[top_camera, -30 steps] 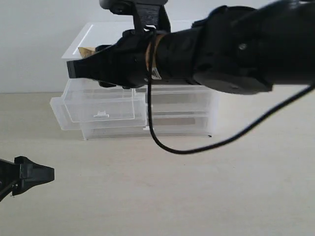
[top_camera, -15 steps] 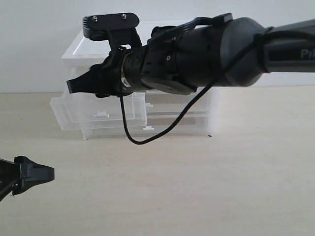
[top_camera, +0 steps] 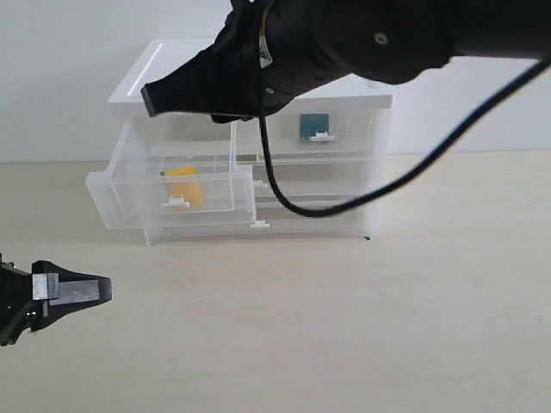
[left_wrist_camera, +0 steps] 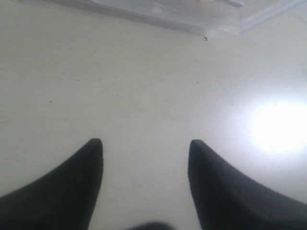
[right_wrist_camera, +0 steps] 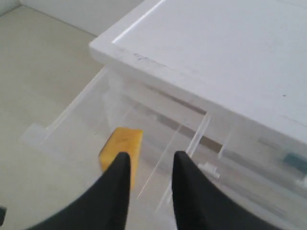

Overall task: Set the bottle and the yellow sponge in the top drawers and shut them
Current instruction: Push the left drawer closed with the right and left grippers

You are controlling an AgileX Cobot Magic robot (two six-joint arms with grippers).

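Note:
The yellow sponge lies inside the left top drawer, which is pulled out of the white-topped unit. My right gripper hangs open and empty above that drawer, a little clear of the sponge. The bottle's teal label shows through the right top drawer, which is pushed in. My left gripper is open over bare table at the front left, far from the unit.
Two full-width drawers sit shut below the top pair. The right arm's black cable loops down in front of the unit. The unit's base edge shows in the left wrist view. A pale wall stands behind.
The right gripper let the sponge go into the open left drawer and rose above it. The left gripper shifted slightly to the right.

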